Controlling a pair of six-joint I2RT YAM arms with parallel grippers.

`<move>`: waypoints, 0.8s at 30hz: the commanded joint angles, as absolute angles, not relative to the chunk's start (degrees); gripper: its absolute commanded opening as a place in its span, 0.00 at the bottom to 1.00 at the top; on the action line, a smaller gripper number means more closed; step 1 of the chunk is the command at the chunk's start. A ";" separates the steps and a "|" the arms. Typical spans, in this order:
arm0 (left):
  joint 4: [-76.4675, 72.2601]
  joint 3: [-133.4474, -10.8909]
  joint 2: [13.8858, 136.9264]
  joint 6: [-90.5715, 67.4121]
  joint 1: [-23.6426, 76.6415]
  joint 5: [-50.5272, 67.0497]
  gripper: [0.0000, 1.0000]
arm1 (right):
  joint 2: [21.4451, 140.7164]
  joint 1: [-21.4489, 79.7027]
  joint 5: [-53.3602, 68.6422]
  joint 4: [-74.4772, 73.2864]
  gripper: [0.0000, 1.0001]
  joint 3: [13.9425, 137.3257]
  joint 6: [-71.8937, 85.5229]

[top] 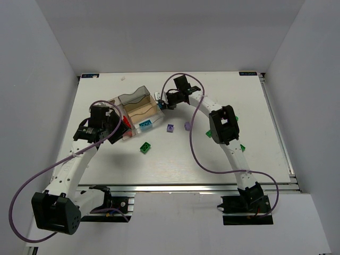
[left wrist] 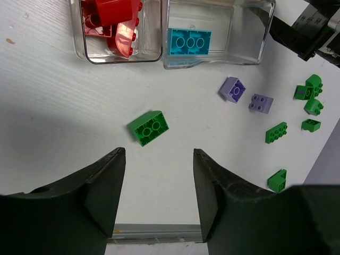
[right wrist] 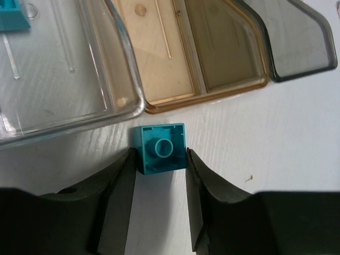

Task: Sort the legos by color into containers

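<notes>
The left gripper (left wrist: 158, 170) hangs over the table (left wrist: 53, 106) with its jaws standing fairly wide and nothing between them. Straight ahead of the gap, a little toward the left finger, one green brick (left wrist: 149, 127) lies hollow underside up and well clear of both fingertips. Farther ahead sits the clear box (left wrist: 218, 62): the compartment beyond the left finger holds a heap of red bricks (left wrist: 111, 21), and the one beyond the right finger holds a single cyan brick (left wrist: 188, 41) lying flat. Out past the right finger two purple bricks (left wrist: 232, 88) lie close together on the table, and farther out on that side are several loose green bricks (left wrist: 276, 132) (how many exactly is hard to tell at the frame's edge). The right gripper (right wrist: 159, 170) has its jaws drawn in against the two sides of a small cyan brick (right wrist: 159, 149), which sits between the fingertips with its hollow underside up, on the table just short of the box's rim. Ahead of these jaws lie the tan-bottomed compartments, and beyond the right finger the smoky lid (right wrist: 297, 42) lies open.
</notes>
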State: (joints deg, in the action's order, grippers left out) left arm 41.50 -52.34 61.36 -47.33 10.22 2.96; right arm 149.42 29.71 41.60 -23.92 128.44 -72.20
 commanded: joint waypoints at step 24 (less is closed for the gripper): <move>29.36 -43.78 55.55 -43.77 10.55 14.06 0.65 | 120.50 28.03 48.69 -19.77 0.10 106.97 -48.25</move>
State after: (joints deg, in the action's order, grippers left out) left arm 31.40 -45.43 58.00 -46.00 10.26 10.57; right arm 123.50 25.61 43.72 -20.29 109.06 -48.23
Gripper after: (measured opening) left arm 0.648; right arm 0.439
